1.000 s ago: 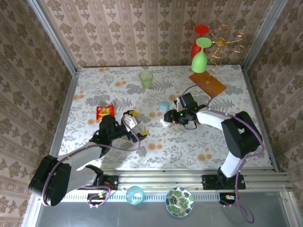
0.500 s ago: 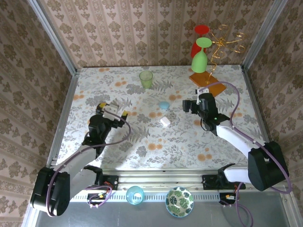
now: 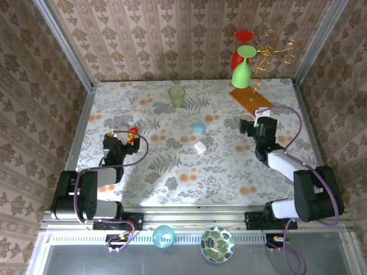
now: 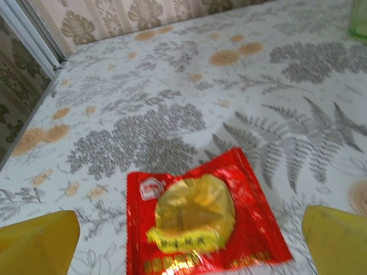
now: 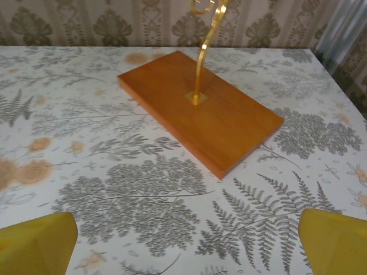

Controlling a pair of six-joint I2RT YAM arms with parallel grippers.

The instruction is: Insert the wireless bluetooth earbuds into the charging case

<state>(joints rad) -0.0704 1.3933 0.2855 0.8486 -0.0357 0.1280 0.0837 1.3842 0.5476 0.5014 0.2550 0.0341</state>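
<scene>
Both hands back, white case between

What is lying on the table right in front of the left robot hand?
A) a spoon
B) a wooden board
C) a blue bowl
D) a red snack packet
D: in the left wrist view, a red snack packet lies flat on the flowery table, just ahead of the open left gripper.
</scene>
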